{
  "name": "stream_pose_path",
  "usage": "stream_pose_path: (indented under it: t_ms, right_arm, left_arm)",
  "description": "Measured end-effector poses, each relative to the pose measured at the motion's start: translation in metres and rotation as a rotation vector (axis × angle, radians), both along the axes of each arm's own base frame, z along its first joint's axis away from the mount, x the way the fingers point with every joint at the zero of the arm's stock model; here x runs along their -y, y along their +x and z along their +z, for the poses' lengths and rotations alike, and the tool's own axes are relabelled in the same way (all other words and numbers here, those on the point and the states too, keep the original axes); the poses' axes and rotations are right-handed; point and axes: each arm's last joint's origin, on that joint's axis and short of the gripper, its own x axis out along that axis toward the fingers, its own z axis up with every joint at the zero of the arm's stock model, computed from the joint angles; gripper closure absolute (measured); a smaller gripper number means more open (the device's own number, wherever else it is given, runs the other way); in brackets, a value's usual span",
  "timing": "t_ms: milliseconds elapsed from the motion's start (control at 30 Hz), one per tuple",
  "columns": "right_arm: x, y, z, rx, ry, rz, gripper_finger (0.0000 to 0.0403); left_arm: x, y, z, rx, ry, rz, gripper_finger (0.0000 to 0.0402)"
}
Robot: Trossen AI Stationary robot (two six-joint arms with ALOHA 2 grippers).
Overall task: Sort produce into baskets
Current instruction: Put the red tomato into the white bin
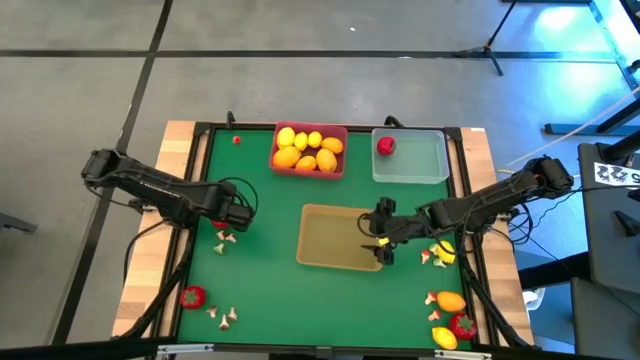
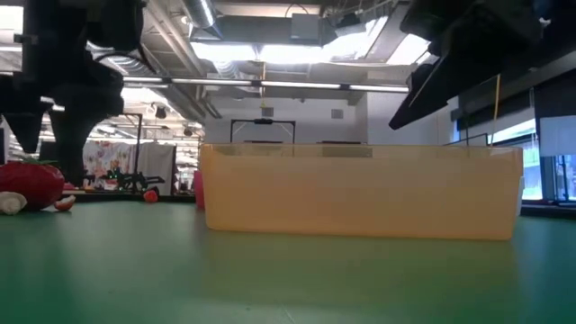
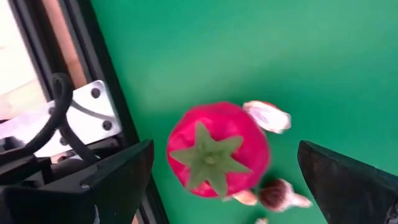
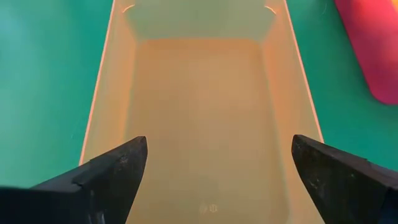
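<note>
My left gripper [image 3: 225,149] is open and points down over a red fruit with a green top [image 3: 217,155] that rests on the green mat near the table's left edge. Its fingers stand either side of the fruit, clear of it. Small mushroom bits [image 3: 267,116] lie against the fruit. My right gripper [image 4: 219,146] hangs open above the right end of the empty tan-yellow basket [image 1: 335,237]. The pink-red basket [image 1: 340,168] holds several yellow and orange lemons [image 1: 308,150]. The clear basket [image 1: 425,165] holds one red fruit [image 1: 385,146].
Loose produce lies on the mat: a red fruit [image 1: 192,296] and mushroom bits [image 1: 226,316] at the near left, and a lemon [image 1: 444,252], an orange lemon [image 1: 451,301], a red fruit [image 1: 463,325] and mushroom bits [image 1: 430,258] at the near right. A small red piece [image 1: 236,140] lies at the far left.
</note>
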Motion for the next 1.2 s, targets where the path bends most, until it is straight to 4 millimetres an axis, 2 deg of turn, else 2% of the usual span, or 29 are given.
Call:
stream_pose_path:
  t_ms: [167, 433, 667, 1033, 1200]
  right_arm:
    - [0.000, 0.002, 0.001, 0.023, -0.013, 0.008, 0.0008]
    - [0.000, 0.002, 0.002, 0.027, -0.012, 0.010, 0.0008]
    - [-0.001, 0.002, 0.002, 0.025, -0.006, 0.014, 0.0008]
    - [-0.001, 0.002, 0.001, 0.022, -0.011, 0.018, 0.0008]
    - [0.000, 0.001, 0.001, 0.013, -0.011, 0.019, 0.0008]
  left_arm:
    - [-0.001, -0.002, -0.012, 0.003, -0.012, -0.005, 0.0013]
    - [0.000, -0.002, -0.012, 0.002, -0.013, -0.008, 0.0017]
    - [0.000, -0.001, -0.014, -0.023, -0.041, -0.031, 0.0051]
    - [-0.003, 0.008, -0.029, -0.153, -0.070, -0.044, 0.0088]
    - [-0.002, 0.008, -0.029, -0.156, -0.070, -0.048, 0.0119]
